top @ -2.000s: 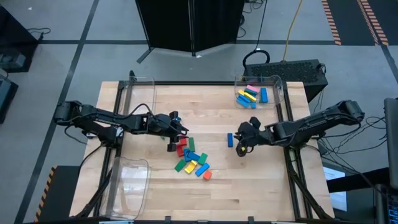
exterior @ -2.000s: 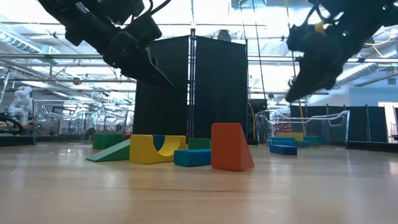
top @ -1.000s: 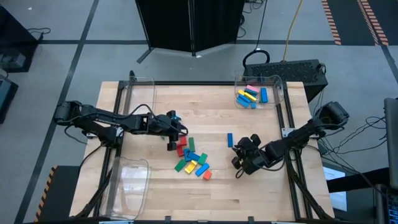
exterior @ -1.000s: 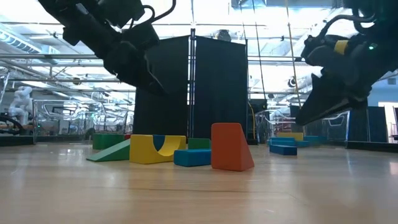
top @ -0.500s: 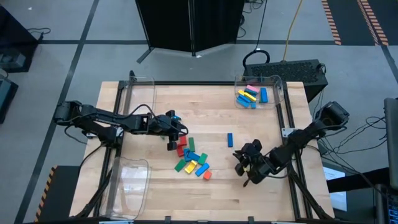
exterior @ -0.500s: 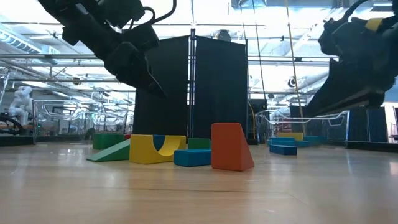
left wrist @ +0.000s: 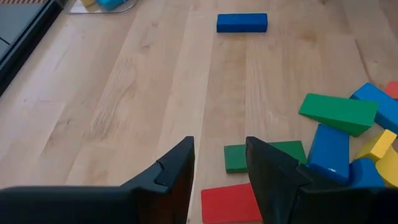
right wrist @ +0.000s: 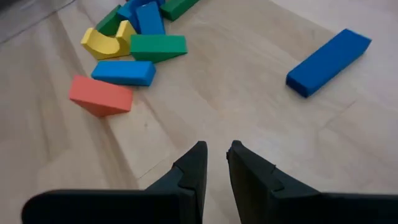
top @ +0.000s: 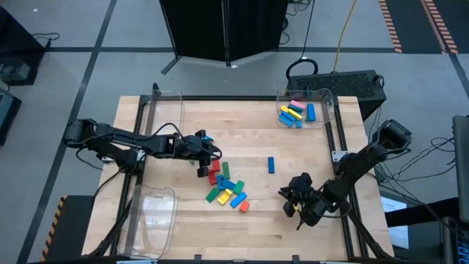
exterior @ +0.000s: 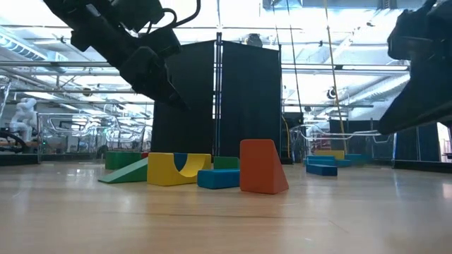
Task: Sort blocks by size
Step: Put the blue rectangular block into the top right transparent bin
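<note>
On the wooden tabletop [top: 249, 132] a loose pile of blocks [top: 226, 188] lies a little left of centre, in red, green, blue, yellow and orange; the orange block [top: 244, 207] sits at the pile's near right corner and, in the low view, stands tallest in front, beside a yellow arched piece [exterior: 178, 169]; a single blue bar [top: 270, 164] lies alone on bare wood, apart from the pile to its right; more blocks, pink, yellow and blue, rest inside a clear bin [top: 303, 108] at the far right corner, while another clear bin [top: 152, 213] stands at the near left edge and a third one [top: 165, 106] at the far left; the left gripper [top: 202, 156] hovers over the pile's far left edge, its fingers [left wrist: 174, 174] parted by a moderate gap and empty, with a red block and a green one visible on the wood below them; the right gripper [top: 292, 198] hangs over bare wood near the front right of the tabletop, its fingers [right wrist: 193, 167] nearly together with only a thin slit between them, holding nothing.
</note>
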Tool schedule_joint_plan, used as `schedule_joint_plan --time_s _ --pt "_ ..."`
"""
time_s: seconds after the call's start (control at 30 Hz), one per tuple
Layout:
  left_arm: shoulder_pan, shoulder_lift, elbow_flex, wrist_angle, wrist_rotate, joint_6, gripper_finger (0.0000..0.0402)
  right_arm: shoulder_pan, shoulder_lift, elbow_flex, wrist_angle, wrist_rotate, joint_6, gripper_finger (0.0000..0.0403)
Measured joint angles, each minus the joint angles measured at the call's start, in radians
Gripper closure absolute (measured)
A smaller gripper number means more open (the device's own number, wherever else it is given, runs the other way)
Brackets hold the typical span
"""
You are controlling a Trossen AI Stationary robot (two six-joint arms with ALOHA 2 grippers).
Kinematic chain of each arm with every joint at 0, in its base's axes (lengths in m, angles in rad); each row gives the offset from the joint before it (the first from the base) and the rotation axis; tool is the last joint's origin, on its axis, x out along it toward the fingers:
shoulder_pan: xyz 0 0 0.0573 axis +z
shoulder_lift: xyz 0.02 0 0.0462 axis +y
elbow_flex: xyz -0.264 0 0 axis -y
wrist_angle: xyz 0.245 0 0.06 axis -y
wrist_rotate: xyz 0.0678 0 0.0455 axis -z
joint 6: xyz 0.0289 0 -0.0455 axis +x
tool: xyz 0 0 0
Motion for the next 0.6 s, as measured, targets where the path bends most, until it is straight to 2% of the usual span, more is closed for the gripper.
schedule_joint_plan --time_s 0.13,0.27,0.6 --pt "0.0 0.0 0.0 0.007 -0.024 -0.018 0.0256 0.006 0.0 0.001 0.063 -0.017 -0.041 0.0344" --pt "0.0 0.0 0.0 0.01 -0.064 -0.051 0.0256 -0.022 0.0 0.001 0.099 0.051 -0.122 0.0344" --pt "0.0 0.0 0.0 0.015 -0.064 -0.076 0.0256 -0.05 0.0 0.026 0.117 0.096 -0.163 0.0344"
